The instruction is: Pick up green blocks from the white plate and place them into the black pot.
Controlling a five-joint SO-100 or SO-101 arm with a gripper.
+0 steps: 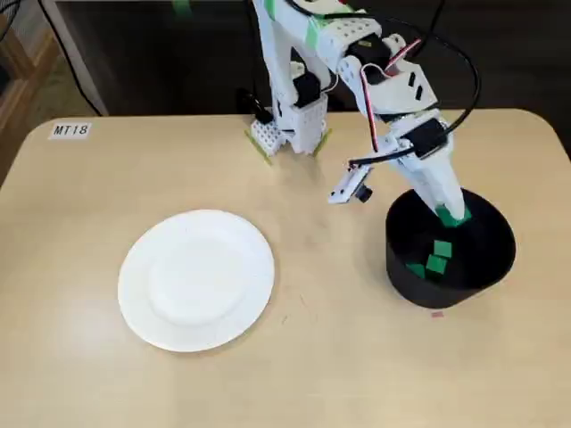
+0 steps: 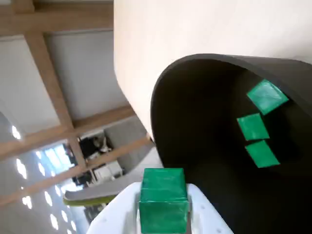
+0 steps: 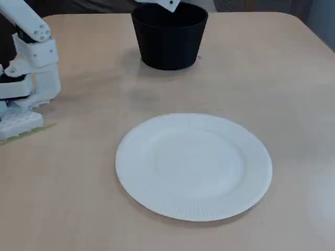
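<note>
Step in hand: drop-off. My claw (image 1: 452,212) is clamped on one green block (image 2: 163,196), fingers on its two sides, and it hangs in the mouth of the black pot (image 3: 167,44), tip just under the rim on the side nearest the arm base. The held block is not touching the pot floor, as far as the wrist view shows.

Three other green blocks (image 2: 253,126) already lie on the pot floor, close together and off to one side. The white plate (image 1: 196,281) is bare in both fixed views, so I judge this to be the last block.

Next move, as I judge it: spread the jaws and let the block fall. No aiming is needed, as the mouth is wide. Then lift straight up so the fingers don't catch the rim.

Materials:
- **Blocks:** small cubes with smooth, slightly glossy green faces. They look rigid.
- **Pot:** round, matte black, with walls tapering to a narrower base.
- **Plate:** round, white, paper-looking, with a fluted rim and a shallow well.
- **Counter** (image 1: 107,178)**:** pale wood-tone, smooth, with rounded corners.
- **Claw:** white hard plastic.
</note>
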